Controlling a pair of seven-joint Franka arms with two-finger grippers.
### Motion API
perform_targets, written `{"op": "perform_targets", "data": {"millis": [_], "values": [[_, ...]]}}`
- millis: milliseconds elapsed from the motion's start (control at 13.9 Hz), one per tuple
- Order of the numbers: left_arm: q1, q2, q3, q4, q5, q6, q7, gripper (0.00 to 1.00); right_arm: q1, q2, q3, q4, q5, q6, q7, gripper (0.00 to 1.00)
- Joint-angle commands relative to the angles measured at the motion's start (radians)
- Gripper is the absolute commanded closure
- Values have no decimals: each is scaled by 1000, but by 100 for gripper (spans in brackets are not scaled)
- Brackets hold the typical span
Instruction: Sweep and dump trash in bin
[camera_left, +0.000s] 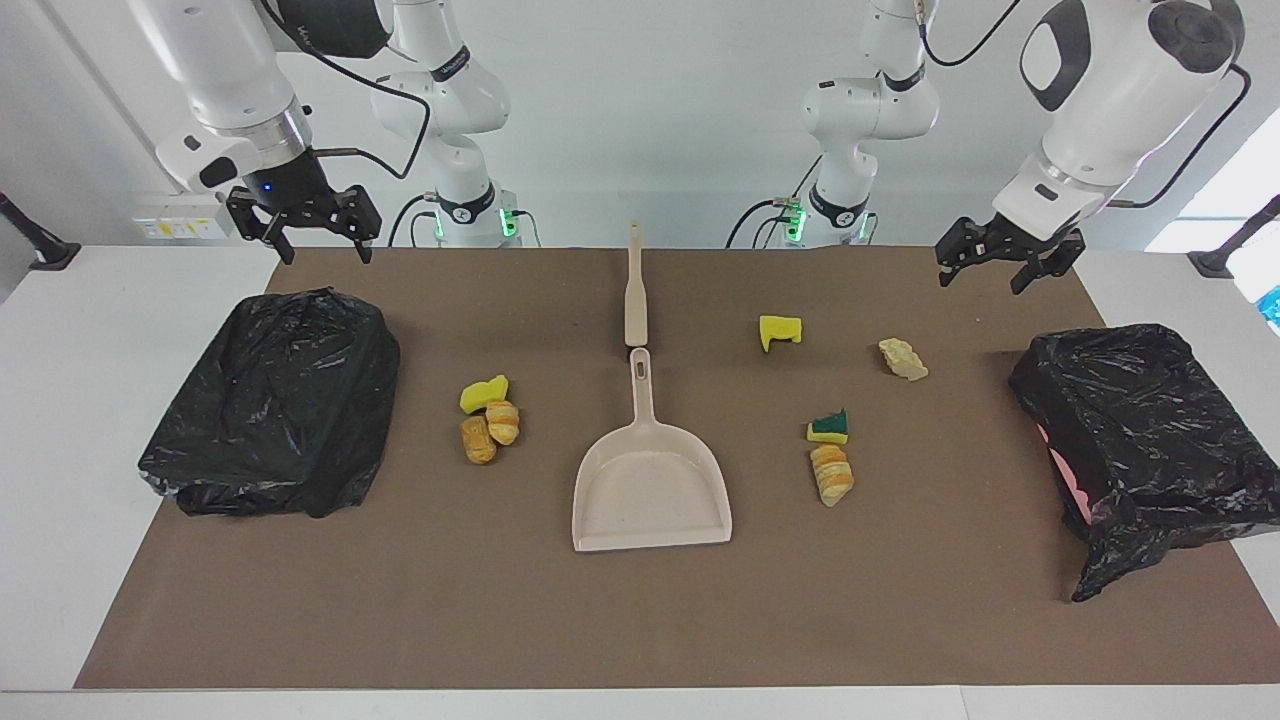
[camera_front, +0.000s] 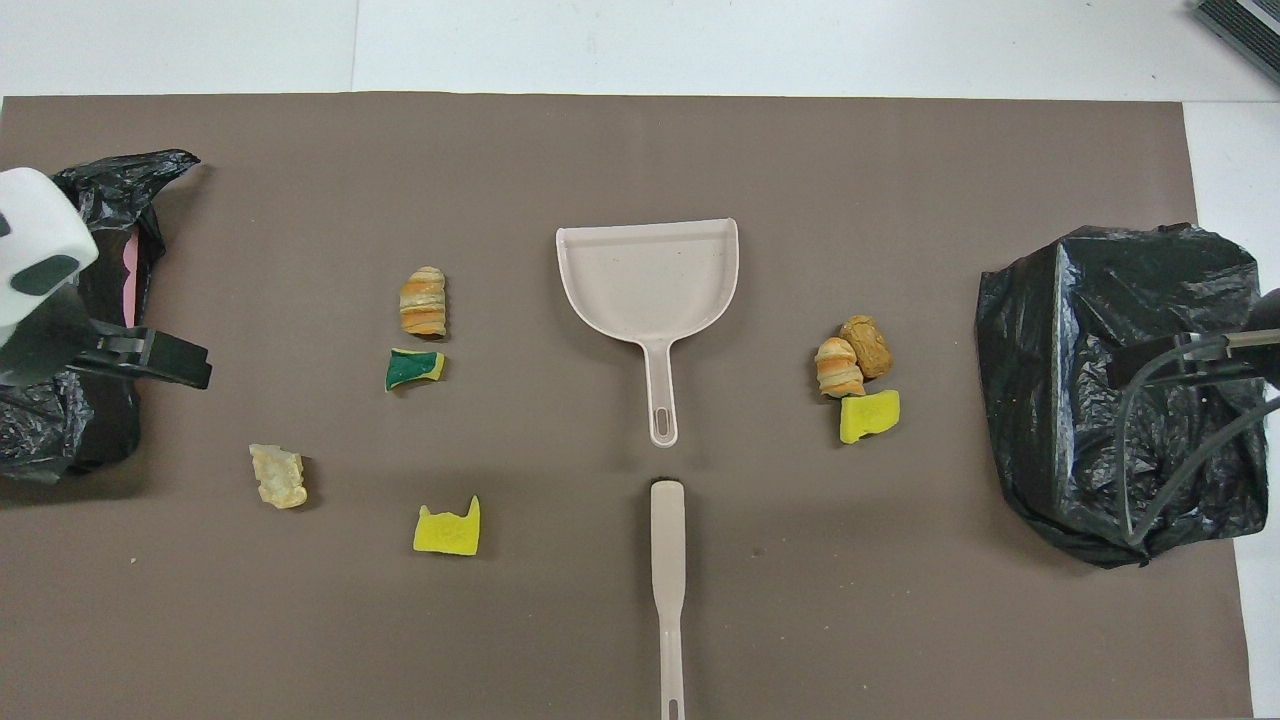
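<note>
Trash lies on the brown mat on both sides of the beige dustpan (camera_left: 650, 480). Toward the left arm's end are a yellow sponge (camera_left: 780, 331), a cream lump (camera_left: 903, 359), a green-yellow sponge (camera_left: 829, 428) and a bread piece (camera_left: 832, 474). Toward the right arm's end are a yellow sponge (camera_left: 483, 393) and two bread pieces (camera_left: 503, 421) (camera_left: 478, 440). The beige brush (camera_left: 635, 290) lies in line with the dustpan's handle, nearer the robots. My right gripper (camera_left: 322, 238) is open and empty, raised over the mat's edge. My left gripper (camera_left: 985, 275) is open and empty, raised likewise.
A bin lined with a black bag (camera_left: 275, 400) stands at the right arm's end of the mat. A second black-bagged bin (camera_left: 1150, 440), pink showing at its side, stands at the left arm's end. White table surrounds the mat (camera_front: 900, 620).
</note>
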Motion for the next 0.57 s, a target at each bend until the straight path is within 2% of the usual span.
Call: {"op": "perform_targets", "data": {"millis": [0,143,502], "values": [[-89,-91,9,-160,-6,79,-84,0,-29,-15,4,-19,26,11,-35,0],[-156,-107,9,-217,-7,117,-105,0,-29,-15,4,-19,26,10,-35,0],[-351,-120,7,-326,-7,232,-309,0,-27,-14,6,-14,26,5,-36,0]]}}
